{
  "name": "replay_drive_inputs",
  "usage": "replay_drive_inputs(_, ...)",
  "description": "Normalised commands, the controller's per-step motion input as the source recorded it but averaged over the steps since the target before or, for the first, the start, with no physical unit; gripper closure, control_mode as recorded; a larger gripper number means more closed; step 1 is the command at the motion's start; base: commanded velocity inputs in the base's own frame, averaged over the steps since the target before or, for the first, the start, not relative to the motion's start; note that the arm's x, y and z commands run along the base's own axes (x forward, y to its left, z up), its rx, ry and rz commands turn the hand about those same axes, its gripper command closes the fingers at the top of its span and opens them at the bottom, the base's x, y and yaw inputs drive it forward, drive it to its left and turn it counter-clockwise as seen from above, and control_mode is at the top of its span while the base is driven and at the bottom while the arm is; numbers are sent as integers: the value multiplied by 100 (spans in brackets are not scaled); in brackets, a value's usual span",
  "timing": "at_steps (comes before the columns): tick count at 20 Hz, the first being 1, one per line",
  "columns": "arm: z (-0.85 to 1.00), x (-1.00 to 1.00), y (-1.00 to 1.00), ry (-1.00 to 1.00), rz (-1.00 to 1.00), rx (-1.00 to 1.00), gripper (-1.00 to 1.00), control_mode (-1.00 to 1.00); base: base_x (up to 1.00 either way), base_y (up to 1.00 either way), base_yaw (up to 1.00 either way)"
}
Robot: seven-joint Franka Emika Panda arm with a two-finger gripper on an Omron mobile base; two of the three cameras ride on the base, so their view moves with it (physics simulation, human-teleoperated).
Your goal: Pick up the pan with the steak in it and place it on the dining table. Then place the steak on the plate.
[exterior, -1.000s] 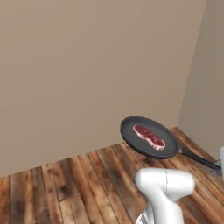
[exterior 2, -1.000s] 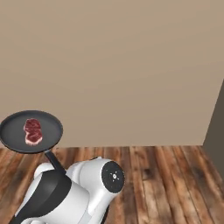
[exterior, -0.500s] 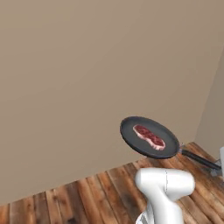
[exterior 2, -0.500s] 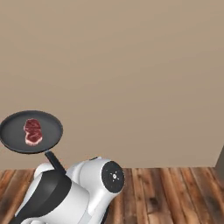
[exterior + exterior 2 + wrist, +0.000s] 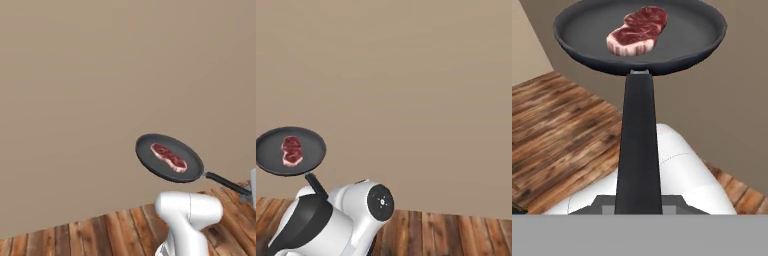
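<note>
The dark round pan (image 5: 154, 165) hangs level in the air in front of a beige wall, with the red steak (image 5: 169, 156) lying flat in it. From the right base view, the pan (image 5: 312, 150) sits at the left above the arm, with the steak (image 5: 291, 150) near its middle. In the hand view the pan (image 5: 587, 25) fills the top, the steak (image 5: 638, 31) rests in it, and its long black handle (image 5: 639, 140) runs straight down into my gripper (image 5: 639, 204), which is shut on it. The dining table and the plate are out of view.
A plain beige wall (image 5: 75, 100) stands close ahead across both base views. Brown wooden floor planks (image 5: 100, 232) run along the bottom, and the floor planks (image 5: 456, 232) also lie low under the arm.
The whole picture has shifted as the cameras moved: the floor planks sank lower and the wall corner slid out of view. The pan and steak stay in the same grip.
</note>
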Motion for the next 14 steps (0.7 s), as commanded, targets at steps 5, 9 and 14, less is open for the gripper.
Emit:
replay_drive_inputs(5, 0, 0, 0, 0, 0, 0, 100, 100, -1, 0, 47)
replay_drive_inputs(9, 0, 0, 0, 0, 0, 0, 100, 100, -1, 0, 48)
replay_drive_inputs(14, 0, 0, 0, 0, 0, 0, 100, 100, -2, 0, 49)
